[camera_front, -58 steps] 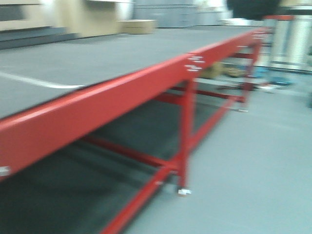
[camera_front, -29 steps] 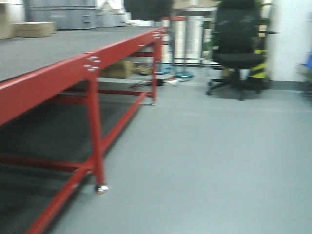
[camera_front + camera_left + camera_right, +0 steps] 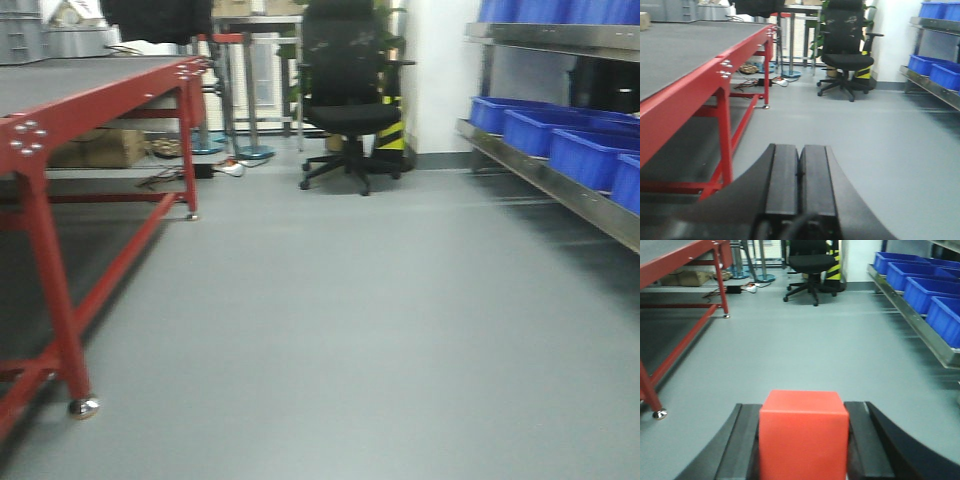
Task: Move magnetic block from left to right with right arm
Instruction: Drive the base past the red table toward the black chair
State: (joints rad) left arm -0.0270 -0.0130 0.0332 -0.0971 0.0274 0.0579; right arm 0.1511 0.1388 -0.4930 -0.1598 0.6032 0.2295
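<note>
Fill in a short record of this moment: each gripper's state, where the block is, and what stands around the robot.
right gripper: shut on the magnetic block
left gripper: shut, holding nothing
magnetic block: red cube, between the right gripper's fingers, above the floor
red table: on the left in the front view
office chair: black, past the table's far end
blue bins: on a metal shelf on the right

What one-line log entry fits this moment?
right end effector: shut on block | left end effector: shut, empty | scene: table, chair, bins
</note>
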